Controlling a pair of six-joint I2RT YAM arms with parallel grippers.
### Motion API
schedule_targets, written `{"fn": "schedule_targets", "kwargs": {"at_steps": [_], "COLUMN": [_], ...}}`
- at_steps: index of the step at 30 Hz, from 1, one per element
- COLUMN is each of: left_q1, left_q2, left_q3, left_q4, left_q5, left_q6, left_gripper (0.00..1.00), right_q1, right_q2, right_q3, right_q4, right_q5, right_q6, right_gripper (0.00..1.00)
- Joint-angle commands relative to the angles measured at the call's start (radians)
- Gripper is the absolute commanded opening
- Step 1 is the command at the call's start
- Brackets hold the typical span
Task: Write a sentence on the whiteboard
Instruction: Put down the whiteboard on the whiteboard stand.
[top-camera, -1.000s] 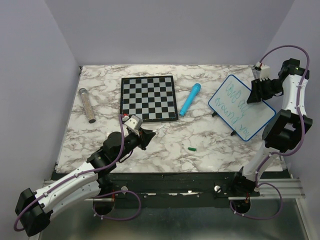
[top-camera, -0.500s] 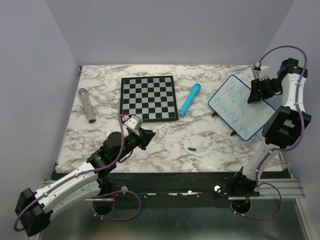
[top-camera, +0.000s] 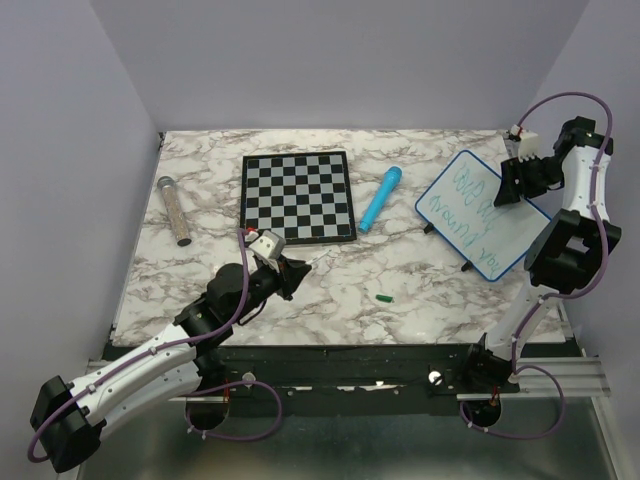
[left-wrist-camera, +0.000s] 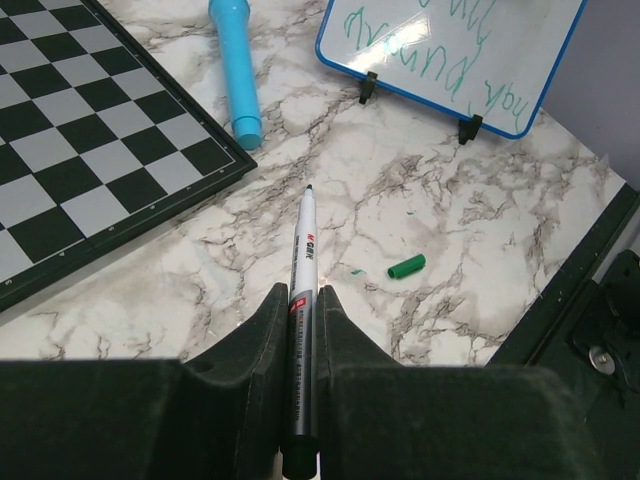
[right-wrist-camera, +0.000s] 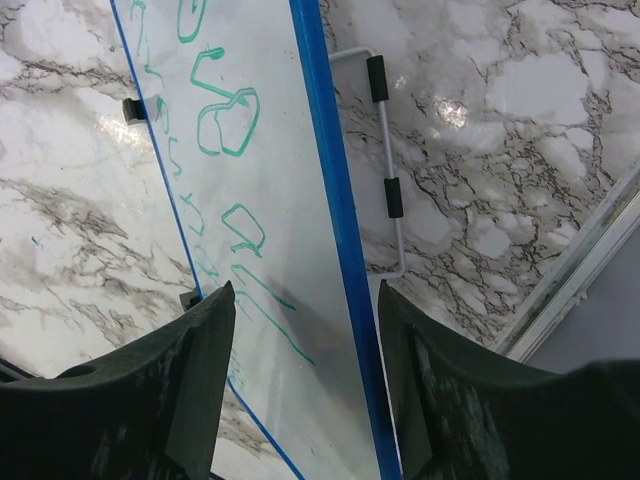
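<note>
Whiteboard (top-camera: 484, 213) sitting tilted, right of checkerboard (top-camera: 297, 196). Right gripper (top-camera: 510, 187) is hovering at its far edge; left gripper (top-camera: 290, 270) just near of checkerboard. Left wrist: jaws clenching marker (left-wrist-camera: 302, 290), tip pointing past checkerboard corner. Right wrist: jaws standing apart, straddling whiteboard's blue rim, green sentence (right-wrist-camera: 225, 120) showing.

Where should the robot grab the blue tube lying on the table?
Around its middle, coming straight down from above. The blue tube lies flat and slanted, with bare table on both long sides, so it can be pinched across its narrow width. Its far end looks thicker, so the slimmer middle is probably easier to pinch.
</note>
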Motion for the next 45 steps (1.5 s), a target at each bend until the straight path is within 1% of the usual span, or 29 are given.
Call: {"fn": "schedule_targets", "kwargs": {"at_steps": [1, 9, 11, 12, 14, 17, 18, 19, 21, 22, 25, 27, 28, 29, 30, 31, 33, 34, 36, 37, 38, 41, 42, 44, 45], "left_q1": [0.005, 0.004, 0.004, 0.004, 0.004, 0.004, 0.005, 0.004, 0.004, 0.004, 0.004, 0.005, 0.005, 0.004, 0.005, 0.005, 0.005, 0.005, 0.005, 0.004, 0.004, 0.004, 0.004, 0.005, 0.004], "left_q2": [0.002, 0.005, 0.005, 0.007, 0.007, 0.014, 0.017, 0.019, 0.031, 0.034, 0.045, 0.041, 0.036, 0.030, 0.021, 0.014, 0.007, 0.007, 0.005, 0.004, 0.004, 0.005, 0.007, 0.008, 0.010], "left_q3": [0.013, 0.018, 0.019, 0.022, 0.022, 0.027, 0.027, 0.028, 0.031, 0.034, 0.042, 0.045, 0.047, 0.047, 0.047, 0.048, 0.050, 0.054, 0.057, 0.059, 0.060, 0.057, 0.054, 0.047, 0.045], "left_q4": [-0.004, -0.007, -0.011, -0.014, -0.013, -0.013, -0.011, -0.008, -0.004, -0.001, 0.003, -0.005, -0.008, -0.013, -0.016, -0.026, -0.034, -0.042, -0.048, -0.050, -0.048, -0.037, -0.031, -0.014, -0.010], "left_q5": [0.020, 0.021, 0.020, 0.020, 0.020, 0.020, 0.020, 0.021, 0.024, 0.026, 0.030, 0.029, 0.027, 0.026, 0.023, 0.018, 0.015, 0.010, 0.009, 0.007, 0.007, 0.007, 0.006, 0.007, 0.010], "left_q6": [-0.006, -0.009, -0.009, -0.009, -0.009, -0.009, -0.009, -0.009, -0.009, -0.009, -0.011, -0.012, -0.014, -0.014, -0.014, -0.014, -0.009, -0.007, -0.006, -0.006, -0.007, -0.017, -0.024, -0.033, -0.040], "left_gripper": [0.00, 0.00, 0.00, 0.00, 0.00, 0.00, 0.00, 0.00, 0.00, 0.00, 0.00, 0.00, 0.00, 0.00, 0.00, 0.00, 0.00, 0.00, 0.00, 0.00, 0.00, 0.00, 0.00, 0.00, 0.00], "right_q1": [-0.017, -0.032, -0.035, -0.035, -0.035, -0.035, -0.035, -0.035, -0.035, -0.035, -0.035, -0.035, -0.035, -0.035, -0.035, -0.035, -0.035, -0.035, -0.035, -0.035, -0.035, -0.035, -0.035, -0.035, -0.035], "right_q2": [0.028, 0.048, 0.037, 0.028, -0.006, -0.015, -0.021, -0.030, -0.087, -0.108, -0.167, -0.219, -0.239, -0.265, -0.285, -0.323, -0.354, -0.395, -0.444, -0.469, -0.513, -0.575, -0.617, -0.673, -0.731], "right_q3": [0.030, 0.041, 0.048, 0.050, 0.055, 0.067, 0.059, 0.044, -0.032, -0.063, -0.157, -0.210, -0.270, -0.309, -0.339, -0.367, -0.428, -0.456, -0.542, -0.566, -0.586, -0.651, -0.689, -0.734, -0.754], "right_q4": [0.025, 0.028, 0.019, 0.022, 0.021, -0.031, -0.031, 0.002, 0.076, 0.160, 0.296, 0.364, 0.446, 0.490, 0.530, 0.609, 0.662, 0.730, 0.806, 0.858, 0.874, 0.891, 0.891, 0.875, 0.875], "right_q5": [0.036, 0.020, 0.005, -0.010, -0.029, -0.073, -0.093, -0.096, -0.095, -0.093, -0.107, -0.122, -0.122, -0.122, -0.110, -0.105, -0.057, -0.040, -0.006, -0.003, 0.000, -0.074, -0.140, -0.215, -0.283], "right_q6": [0.013, 0.012, 0.007, 0.007, -0.002, -0.020, -0.020, -0.019, 0.019, 0.038, 0.105, 0.153, 0.170, 0.187, 0.213, 0.230, 0.260, 0.273, 0.291, 0.293, 0.293, 0.264, 0.238, 0.205, 0.184], "right_gripper": [0.67, 0.69, 0.72, 0.75, 0.77, 0.85, 0.97, 1.00, 1.00, 1.00, 1.00, 1.00, 1.00, 1.00, 1.00, 1.00, 1.00, 1.00, 1.00, 1.00, 1.00, 1.00, 1.00, 1.00, 1.00]}}
